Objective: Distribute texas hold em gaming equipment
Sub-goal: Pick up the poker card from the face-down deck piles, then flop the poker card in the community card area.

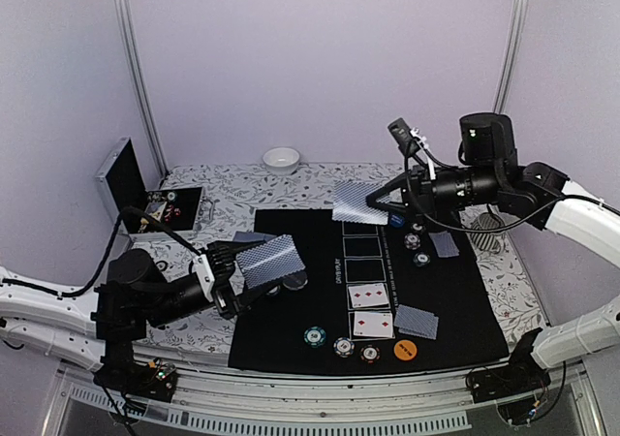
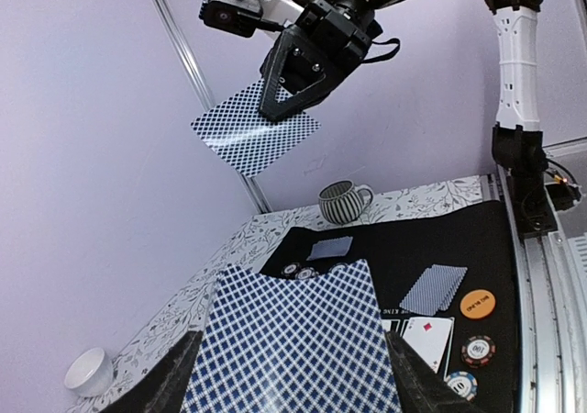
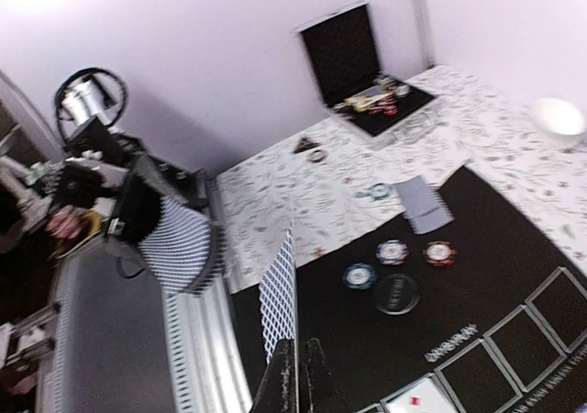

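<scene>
My left gripper [image 1: 248, 273] [image 2: 293, 381] is shut on a stack of blue-checked playing cards [image 1: 272, 259] [image 2: 295, 335], gripped by the side edges and held above the mat's left edge. At the far end of the black mat [image 1: 455, 310], my right gripper [image 1: 381, 203] [image 3: 301, 362] is shut on a single playing card [image 1: 356, 202] [image 3: 280, 294], held in the air and seen edge-on in its wrist view. Two face-up cards [image 1: 369, 309] lie in the mat's near rectangles. Striped chips [image 1: 342, 346], an orange disc [image 1: 406, 350] and a dark disc [image 1: 294, 281] rest on the mat.
A white bowl [image 1: 281, 159] stands at the back. An open black case [image 1: 145, 199] sits at the left, and a striped mug [image 1: 489, 231] at the right. Face-down card piles [image 1: 417, 322] [image 1: 445, 244] [image 1: 254, 236] and more chips [image 1: 415, 242] lie around the mat.
</scene>
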Controlling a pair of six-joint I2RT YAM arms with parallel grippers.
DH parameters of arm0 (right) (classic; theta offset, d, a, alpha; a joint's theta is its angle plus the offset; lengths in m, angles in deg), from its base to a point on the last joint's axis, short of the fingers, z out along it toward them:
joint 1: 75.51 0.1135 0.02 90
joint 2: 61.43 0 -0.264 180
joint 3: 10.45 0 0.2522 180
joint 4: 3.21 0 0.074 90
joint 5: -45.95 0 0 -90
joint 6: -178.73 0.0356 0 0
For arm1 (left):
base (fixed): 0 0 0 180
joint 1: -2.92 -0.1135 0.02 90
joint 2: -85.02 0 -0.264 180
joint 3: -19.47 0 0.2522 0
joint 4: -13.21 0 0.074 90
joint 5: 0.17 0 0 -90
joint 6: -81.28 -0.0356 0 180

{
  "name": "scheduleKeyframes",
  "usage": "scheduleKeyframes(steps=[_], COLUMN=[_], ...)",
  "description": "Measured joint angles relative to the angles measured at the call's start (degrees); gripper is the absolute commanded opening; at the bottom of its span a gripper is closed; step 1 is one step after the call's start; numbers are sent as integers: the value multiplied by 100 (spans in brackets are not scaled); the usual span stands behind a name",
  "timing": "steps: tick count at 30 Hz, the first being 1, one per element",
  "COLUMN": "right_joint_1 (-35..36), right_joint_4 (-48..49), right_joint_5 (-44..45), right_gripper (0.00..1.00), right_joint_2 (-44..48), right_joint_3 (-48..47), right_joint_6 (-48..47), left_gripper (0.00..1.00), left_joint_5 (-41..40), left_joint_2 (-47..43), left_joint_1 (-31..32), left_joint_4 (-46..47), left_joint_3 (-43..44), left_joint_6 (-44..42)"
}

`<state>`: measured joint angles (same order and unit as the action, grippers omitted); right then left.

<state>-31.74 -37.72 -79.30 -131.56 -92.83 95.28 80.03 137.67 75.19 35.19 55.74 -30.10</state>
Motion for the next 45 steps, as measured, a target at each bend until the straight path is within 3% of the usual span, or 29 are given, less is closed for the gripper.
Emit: scheduleKeyframes(steps=[4,8,16,20,25,34,45], right_joint_1=[-293,-330,-334,-334,-354,-378,-387], right_joint_4=[219,1005,2732,3351,3674,4148,4647], right_joint_5=[1311,2295,2153,2096,2186,2155,2124], right_gripper=[2,2,2,2,2,2,3], right_joint_2=[101,-538,-1220,-1869,-2682,-2855,-3101], right_joint_3=[334,1010,2500,2653,2625,2507,2496], right_joint_6=[-450,-1427,-5176,-7412,-9051,-10216,-10347], left_gripper=[61,61,61,61,61,61,61], left_joint_5=[-129,-186,-315,-385,-424,-492,-516], left_joint_2=[-114,-177,-549,-658,-684,-881,-881], left_joint_1=[2,11,35,44,52,63,66], left_joint_4=[-13,-50,-133,-136,-221,-358,-400], left_joint_3=[-111,-142,-269,-396,-415,-420,-420], left_joint_6=[81,160,214,238,254,256,245])
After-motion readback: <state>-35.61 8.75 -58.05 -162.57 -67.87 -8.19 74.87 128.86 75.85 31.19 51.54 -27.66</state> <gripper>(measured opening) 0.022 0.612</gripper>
